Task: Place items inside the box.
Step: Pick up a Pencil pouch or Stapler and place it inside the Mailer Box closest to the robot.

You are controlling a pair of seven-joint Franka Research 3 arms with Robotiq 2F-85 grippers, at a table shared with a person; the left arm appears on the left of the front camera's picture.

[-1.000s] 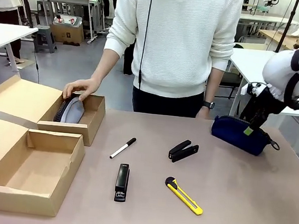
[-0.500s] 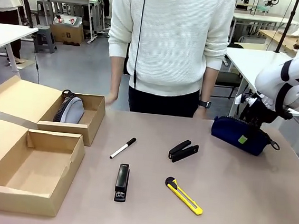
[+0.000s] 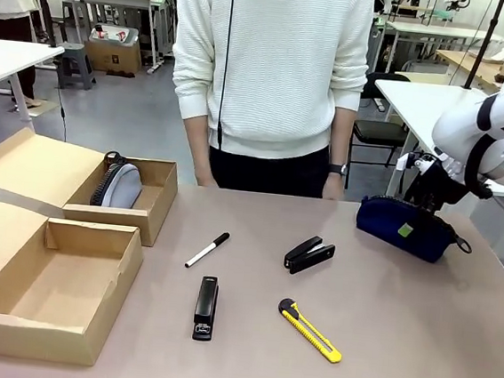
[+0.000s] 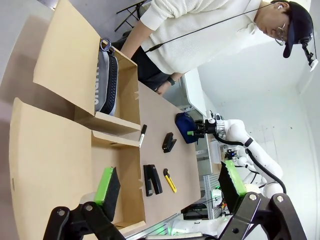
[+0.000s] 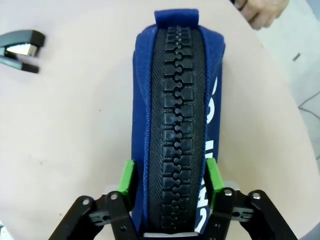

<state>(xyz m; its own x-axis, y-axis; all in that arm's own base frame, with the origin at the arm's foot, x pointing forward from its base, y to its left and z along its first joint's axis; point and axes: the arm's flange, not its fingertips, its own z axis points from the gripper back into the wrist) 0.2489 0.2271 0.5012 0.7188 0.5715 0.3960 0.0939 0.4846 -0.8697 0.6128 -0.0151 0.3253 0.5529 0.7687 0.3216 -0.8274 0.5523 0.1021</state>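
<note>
My right claw (image 5: pixel 170 178) clamped across navy fabric zip pouch with white lettering (image 5: pixel 175 100), green pads touching both sides. Pouch lies near far right corner of worktop (image 3: pixel 398 337). My left claw (image 4: pixel 169 181) apart, holding nothing.

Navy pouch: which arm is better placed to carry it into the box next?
Right. The right gripper straddles the navy pouch, green pads against both sides. The left gripper hangs open by the large cardboard box, across the table from the pouch.
</note>
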